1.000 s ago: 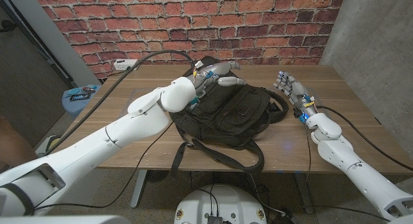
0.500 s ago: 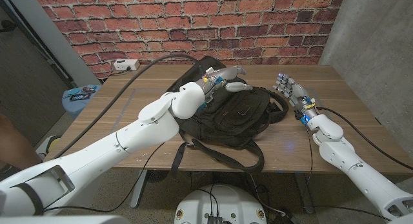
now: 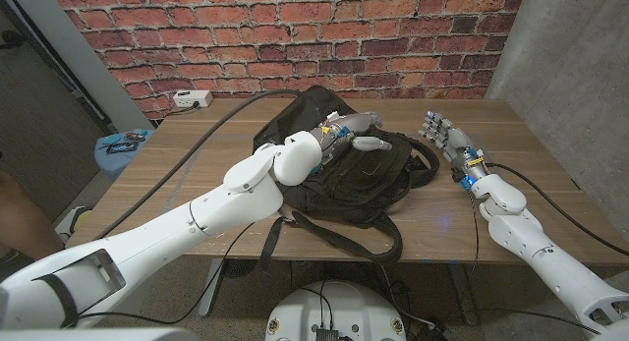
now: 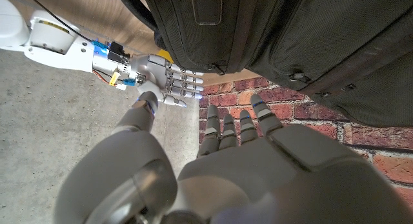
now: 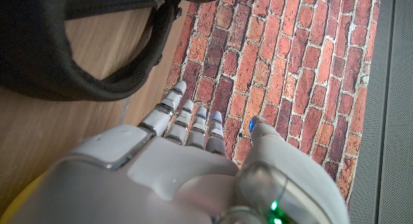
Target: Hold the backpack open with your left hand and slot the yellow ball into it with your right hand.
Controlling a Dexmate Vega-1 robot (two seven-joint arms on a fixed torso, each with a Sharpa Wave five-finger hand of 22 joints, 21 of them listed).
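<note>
Step in hand: reaching to open the bag; nothing gripped yet.
Left hand (image 3: 352, 130): over the black fabric backpack (image 3: 344, 174), fingers straight and apart, empty — hovering or resting, cannot tell.
Right hand (image 3: 444, 140): upright beside the backpack's right edge above the wooden table (image 3: 197, 164), fingers spread, holding nothing.
Yellow ball (image 5: 16, 188): a yellow curve just under the right hand — probably the ball.
Next move: left fingers must find the zip opening and lift it.
Count: backpack, one; ball, one; hands, two.
</note>
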